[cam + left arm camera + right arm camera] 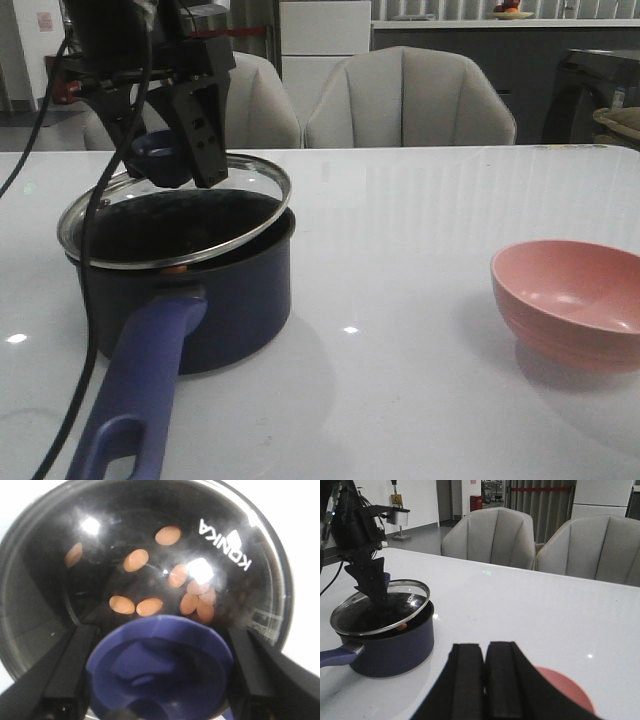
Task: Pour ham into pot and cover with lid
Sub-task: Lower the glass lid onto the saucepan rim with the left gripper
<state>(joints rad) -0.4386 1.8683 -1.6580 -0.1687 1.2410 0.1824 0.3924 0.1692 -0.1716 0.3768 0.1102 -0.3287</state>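
The dark navy pot (240, 300) stands at the left of the table, its long purple-blue handle (140, 390) pointing toward me. My left gripper (165, 150) is shut on the dark-blue knob (160, 670) of the glass lid (240, 185). The lid is tilted over the pot's mouth, with its far right edge raised. Several orange-pink ham chunks (136, 560) lie on the pot's black bottom, seen through the glass. My right gripper (485, 650) is shut and empty, on the near side of the pink bowl (565, 690). It is out of the front view.
The pink bowl (570, 300) stands at the right of the table with nothing visible inside it. Two grey chairs (410, 100) stand behind the table's far edge. A black cable (85, 300) hangs from the left arm past the pot's handle.
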